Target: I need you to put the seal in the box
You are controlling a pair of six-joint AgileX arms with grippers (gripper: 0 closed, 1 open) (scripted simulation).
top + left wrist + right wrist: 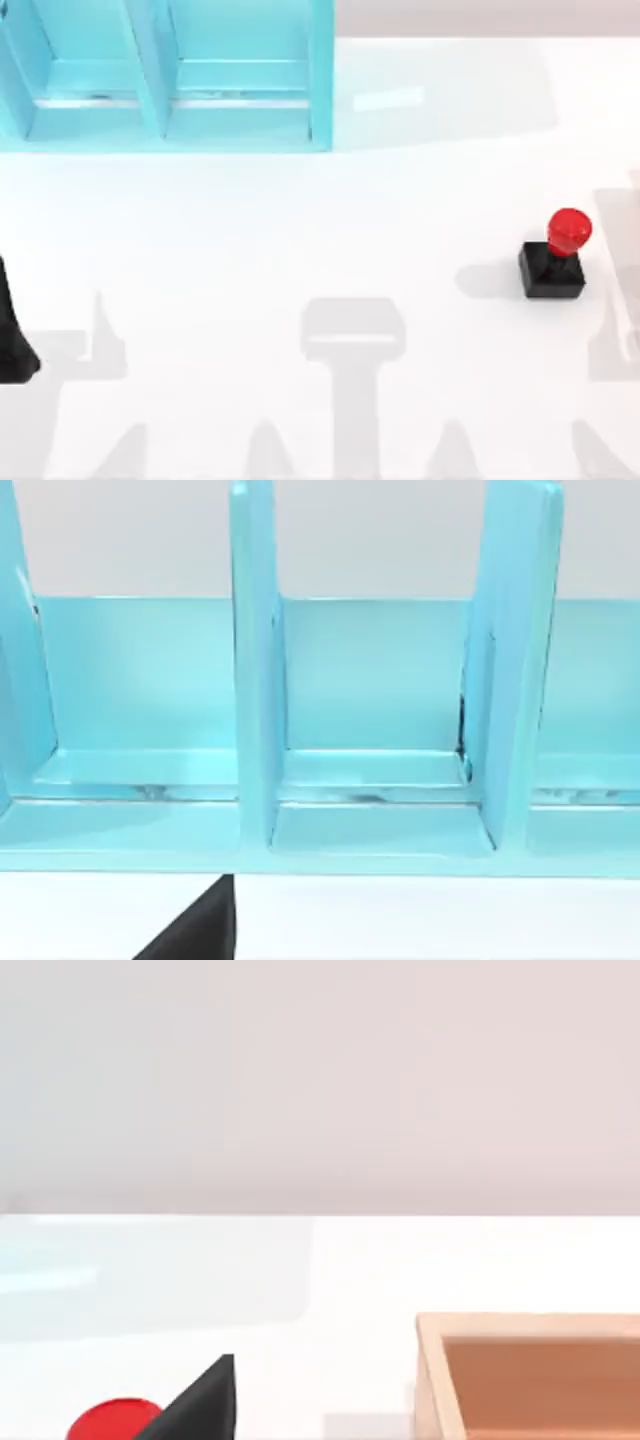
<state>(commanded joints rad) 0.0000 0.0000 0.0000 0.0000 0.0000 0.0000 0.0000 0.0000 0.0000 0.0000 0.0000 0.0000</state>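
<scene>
Seal [556, 257] upright on table [300, 230], right side, untouched; we see wooden box [530, 1375] in right wrist view. Our finger openings: cannot tell. Risk: knob slips, seal topples.

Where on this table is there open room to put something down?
Bare white table stretches between the blue shelf unit at the top left and the seal at the right. It is tighter at the right, near a wooden box.

Light blue rack [170, 75] with upright dividers and open compartments, at the far left of a white table [300, 220], well apart from any tool, pale wall behind.
</scene>
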